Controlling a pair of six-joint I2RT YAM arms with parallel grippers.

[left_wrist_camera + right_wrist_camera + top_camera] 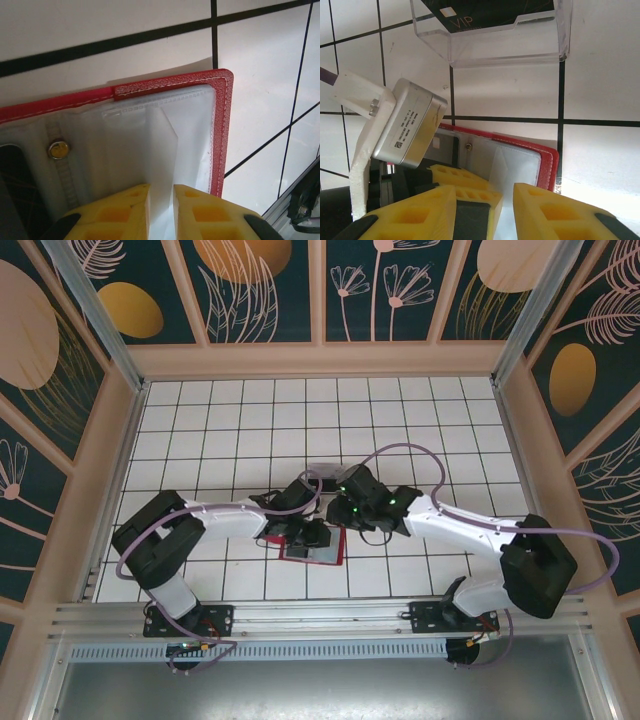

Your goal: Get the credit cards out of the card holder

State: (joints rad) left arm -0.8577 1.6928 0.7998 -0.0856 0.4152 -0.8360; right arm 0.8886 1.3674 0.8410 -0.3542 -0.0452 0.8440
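- In the left wrist view, the left gripper (161,192) has only its yellow fingers (120,212) showing, cut off by the bottom edge. They are drawn narrow and sit slightly apart over a milky inner leaf of the card holder (221,130).
- What the cloudy sleeves contain cannot be made out. A dark panel (15,190) beside the metal snap (59,149) is cut off at the left.
- In the right wrist view, the right gripper (485,192) hangs with its fingers (555,215) moderately apart, gripping nothing. They sit just above the near edge of the holder and straddle the left gripper's fingers.
- The holder lies open and flat on the white tiled surface (260,75). Its red corner juts out beyond both pairs of fingers.
- From above, the two arms hide most of the holder.
- Farther off is a clear box (510,47), apart from the holder. It holds a black card (485,10) that is cropped at the top.
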